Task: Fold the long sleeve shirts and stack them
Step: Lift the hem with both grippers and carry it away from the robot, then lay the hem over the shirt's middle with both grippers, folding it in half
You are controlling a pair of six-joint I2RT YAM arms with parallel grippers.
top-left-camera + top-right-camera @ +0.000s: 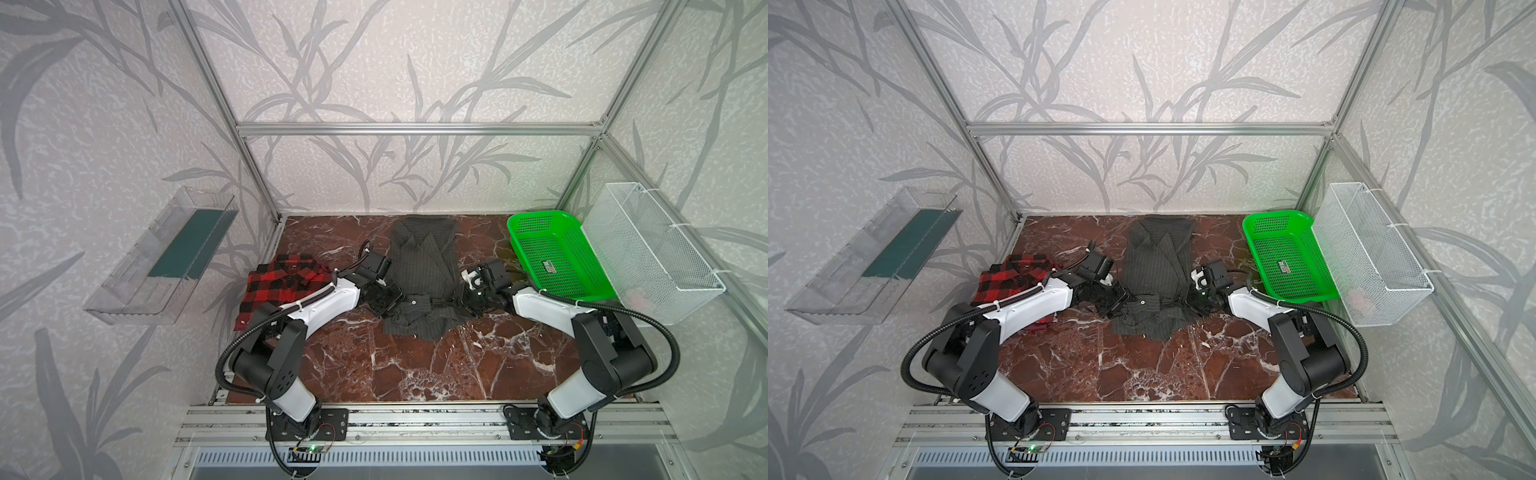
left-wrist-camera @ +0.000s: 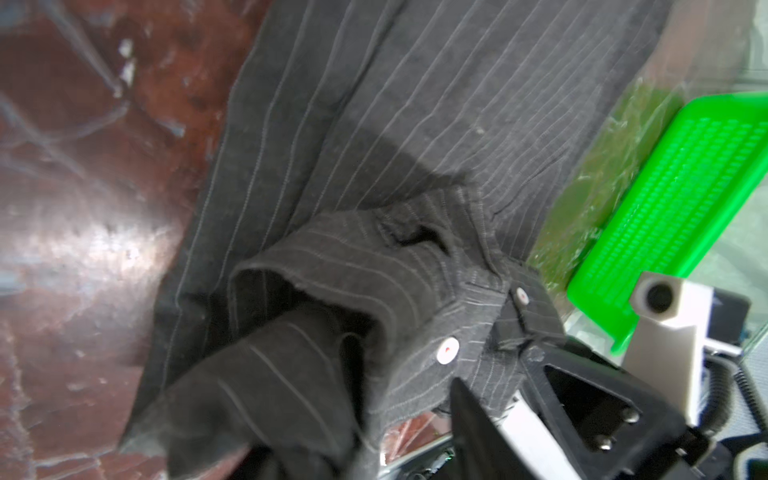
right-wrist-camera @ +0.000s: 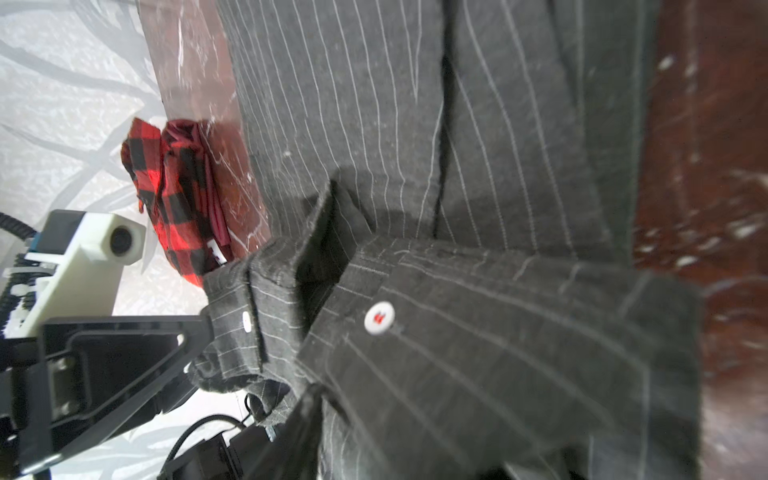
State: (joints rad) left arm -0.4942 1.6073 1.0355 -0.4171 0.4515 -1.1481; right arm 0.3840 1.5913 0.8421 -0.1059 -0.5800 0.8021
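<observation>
**Fingers.** Your left gripper [image 1: 388, 298] and right gripper [image 1: 468, 301] sit low on either side of the charcoal pinstripe shirt [image 1: 424, 266]. Their tips are at the two cuffs [image 2: 446, 349], which lie crossed over the shirt's near end. Cloth and blur hide the gaps, so for either gripper you cannot tell whether the jaws stand parted or pinch fabric. In the right wrist view, one finger of the left gripper touches a buttoned cuff edge.

**Garment.** The shirt lies lengthwise at the centre of the table [image 1: 415, 365], collar toward the far edge. The sleeves are folded in, so the body forms a narrow panel. The cuffs are rumpled and stand in loops rather than flat.

**Technique.** The step appears to be settling the sleeves before the lengthwise fold. Press each cuff flat, then draw your fingers outward so no button catches. Take the near hem at both corners together and carry it evenly toward the collar.

**Surroundings.** The plaid shirt [image 1: 286, 282] lies roughly folded at the left, apart from the charcoal shirt, and is probably the base of the stack. The green basket [image 1: 552, 257] stands just beside your right arm, so keep that arm clear of it.
</observation>
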